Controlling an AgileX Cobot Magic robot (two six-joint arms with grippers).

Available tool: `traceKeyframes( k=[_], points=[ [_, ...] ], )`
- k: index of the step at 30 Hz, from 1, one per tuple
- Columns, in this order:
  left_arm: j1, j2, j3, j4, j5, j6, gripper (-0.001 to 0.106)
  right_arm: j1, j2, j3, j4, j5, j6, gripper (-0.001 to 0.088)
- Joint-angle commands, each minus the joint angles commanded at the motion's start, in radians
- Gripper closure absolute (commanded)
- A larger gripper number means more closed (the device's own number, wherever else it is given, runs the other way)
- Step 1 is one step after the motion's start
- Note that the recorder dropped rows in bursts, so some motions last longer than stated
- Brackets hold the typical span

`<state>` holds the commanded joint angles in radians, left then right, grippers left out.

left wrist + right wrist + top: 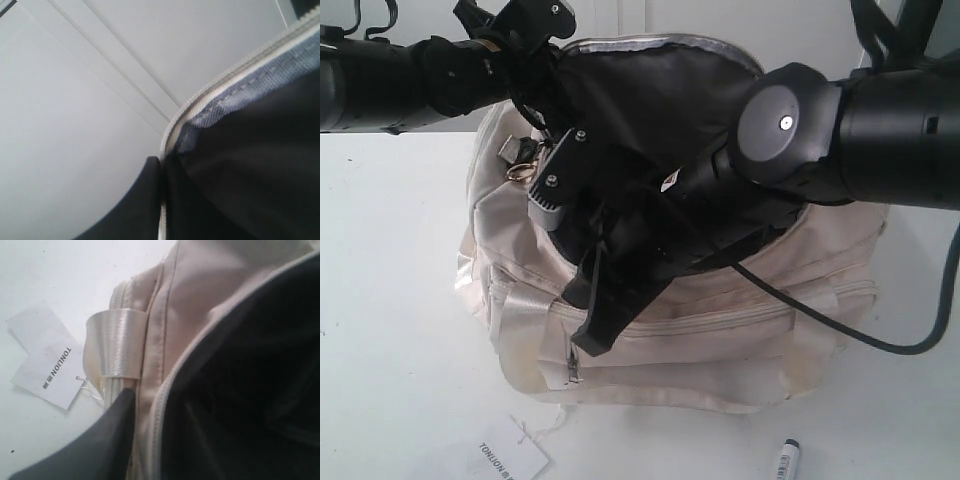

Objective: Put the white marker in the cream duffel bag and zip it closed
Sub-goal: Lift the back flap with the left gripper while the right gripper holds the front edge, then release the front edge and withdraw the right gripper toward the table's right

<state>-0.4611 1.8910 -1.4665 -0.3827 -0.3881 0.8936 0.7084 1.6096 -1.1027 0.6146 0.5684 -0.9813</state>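
Front of the counter: the white marker is being seen lying flat with its black cap pointing toward the cream duffel bag. It is outside the bag, well apart from it, and is being touched by nothing. A paper tag printed TONLION is lying toward the other front corner, with a thin thread running from it toward the bag base. Next back, the right fingers are being hung over the bag's front rim, just beside the shiny strap loop. Both fingers are being shown, one outside the rim and the other inside against the dark interior, and they are apart. Nothing is being seen held there. A black cable is trailing across the bag's right front. The top zip is open and the flap is standing upright, black lining facing forward. The gold ring pull is hanging at the left end. Furthest back, the left fingers are being pressed at the flap's zip edge. The fingers are shut, but a clamp cannot be confirmed.
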Motion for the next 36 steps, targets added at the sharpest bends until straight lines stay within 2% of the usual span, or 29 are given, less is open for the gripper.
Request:
traceKeyframes(
  k=[5, 10, 25, 36],
  points=[
    [0.000, 0.000, 0.000, 0.000, -0.003, 0.000, 0.105, 0.000, -0.021, -0.002, 0.000, -0.048, 0.045, 0.0429],
    [0.000, 0.000, 0.000, 0.000, -0.003, 0.000, 0.105, 0.000, -0.069, -0.002, 0.000, -0.085, 0.053, 0.0429],
    [0.000, 0.000, 0.000, 0.000, -0.003, 0.000, 0.105, -0.002, -0.151, -0.002, 0.000, -0.083, 0.095, 0.0433],
    [0.000, 0.000, 0.000, 0.000, -0.003, 0.000, 0.105, -0.002, -0.153, -0.002, 0.000, -0.041, 0.095, 0.0686]
  ],
)
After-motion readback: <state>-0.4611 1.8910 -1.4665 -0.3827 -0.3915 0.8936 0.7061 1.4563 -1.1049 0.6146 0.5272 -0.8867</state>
